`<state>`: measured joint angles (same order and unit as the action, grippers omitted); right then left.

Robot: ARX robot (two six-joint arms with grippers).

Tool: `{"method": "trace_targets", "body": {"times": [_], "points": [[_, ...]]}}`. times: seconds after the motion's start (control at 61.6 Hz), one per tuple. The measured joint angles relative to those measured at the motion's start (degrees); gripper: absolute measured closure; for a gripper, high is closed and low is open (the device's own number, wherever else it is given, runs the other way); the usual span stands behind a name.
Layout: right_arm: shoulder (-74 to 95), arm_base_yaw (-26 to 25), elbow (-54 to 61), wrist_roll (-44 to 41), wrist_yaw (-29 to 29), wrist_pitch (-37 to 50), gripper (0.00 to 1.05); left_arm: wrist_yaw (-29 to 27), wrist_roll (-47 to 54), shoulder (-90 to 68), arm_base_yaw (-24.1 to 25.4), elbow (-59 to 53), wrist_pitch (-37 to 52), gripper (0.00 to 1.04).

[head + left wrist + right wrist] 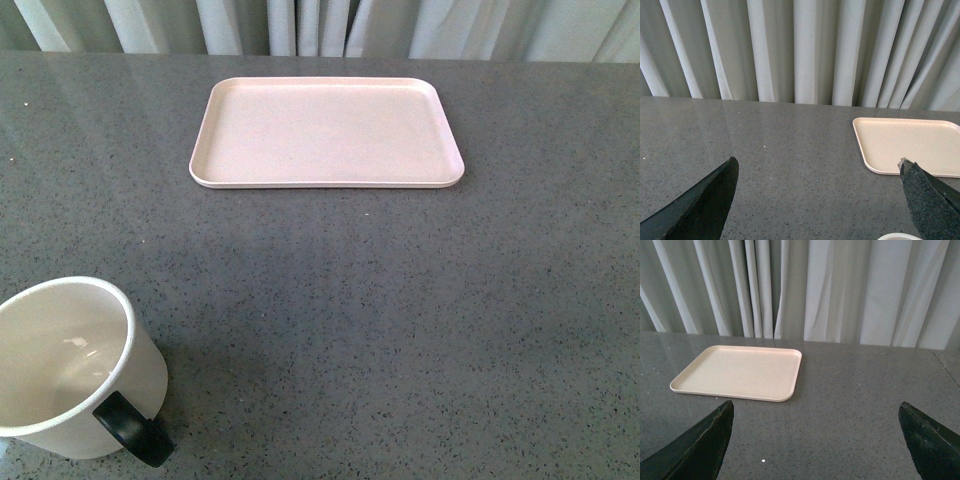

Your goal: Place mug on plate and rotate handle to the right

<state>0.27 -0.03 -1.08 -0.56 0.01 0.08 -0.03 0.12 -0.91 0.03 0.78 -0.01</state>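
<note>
The cream-white mug (70,365) stands upright at the near left of the grey table, and its black handle (133,430) points toward the near edge. The smiley face is hidden. The pale pink plate (326,131) lies empty at the far middle of the table, well apart from the mug. Neither arm shows in the front view. My left gripper (817,167) is open above bare table, with the plate (910,145) ahead and a sliver of the mug's rim (900,236) just below it. My right gripper (816,410) is open too, with the plate (740,372) ahead of it.
Grey-white curtains (320,25) hang along the table's far edge. The speckled grey tabletop (400,320) stretches between the mug and the plate.
</note>
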Motion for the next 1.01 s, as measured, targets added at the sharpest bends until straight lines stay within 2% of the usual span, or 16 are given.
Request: {"method": "trace_targets", "body": {"times": [0.503,0.52,0.552,0.585,0.649,0.682,0.877,1.007], "points": [[0.0,0.0,0.0,-0.02,0.0,0.0,0.09,-0.22,-0.26,-0.09,-0.04,0.04,-0.13,0.09],[0.0,0.0,0.0,-0.02,0.0,0.0,0.09,-0.94,-0.94,-0.63,-0.28,0.28,-0.92,0.09],[0.0,0.0,-0.02,0.0,0.0,0.0,0.09,-6.05,-5.51,-4.26,-1.92,3.65,-9.68,0.09],[0.0,0.0,-0.02,0.0,0.11,0.0,0.09,-8.9,-8.72,-9.16,-2.73,7.13,-16.5,0.09],[0.0,0.0,0.0,-0.02,-0.11,0.0,0.09,-10.38,-15.1,-18.6,-2.03,13.03,-25.83,0.09],[0.0,0.0,-0.02,0.0,-0.04,0.0,0.09,-10.19,-16.26,-22.34,-1.44,14.82,-26.86,0.09],[0.0,0.0,0.0,-0.02,-0.02,0.0,0.09,-3.21,-13.53,-40.33,3.5,24.17,-15.93,0.09],[0.0,0.0,0.0,0.0,-0.02,0.0,0.09,-0.35,-9.01,-52.24,4.07,29.2,-10.14,0.09]]}}
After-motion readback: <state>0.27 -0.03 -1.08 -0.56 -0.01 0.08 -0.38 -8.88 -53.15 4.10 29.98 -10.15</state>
